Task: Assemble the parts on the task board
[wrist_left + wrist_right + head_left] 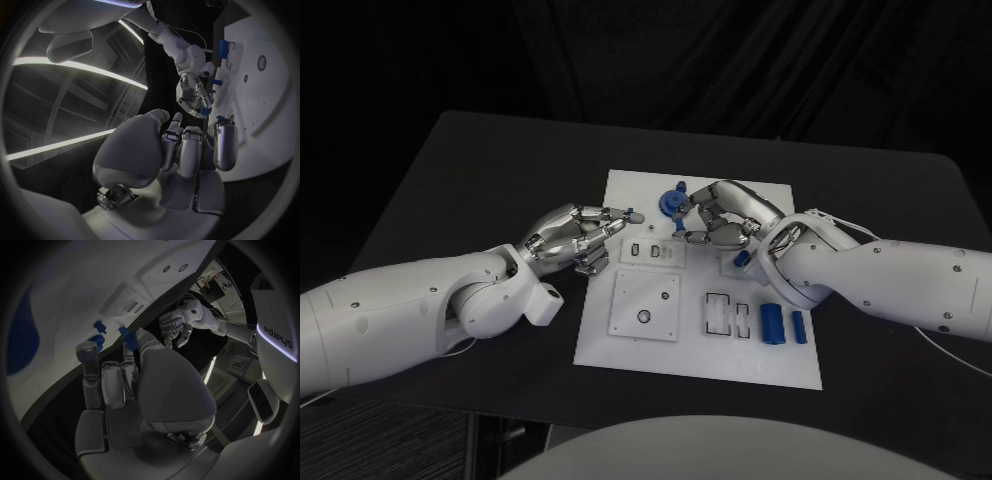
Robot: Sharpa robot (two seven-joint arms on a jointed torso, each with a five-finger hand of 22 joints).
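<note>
The white task board (629,340) lies mid-table. A blue round part (672,205) stands at the board's far end, and my right hand (721,218) curls around it from the right, its fingertips (199,102) holding a separate small blue piece. In the right wrist view a blue piece (129,336) sits against that hand's thumb. Another small blue part (743,260) lies under the right wrist. Two blue bars (772,322) lie at the board's right side. My left hand (574,238) hovers at the board's left edge with its fingers (187,150) curled in and nothing seen inside them.
Raised white blocks with slots and holes (646,305) take up the board's left half, and rectangular recesses (718,313) sit beside the blue bars. Black table (473,180) surrounds the board, with bare room to the far left and near right.
</note>
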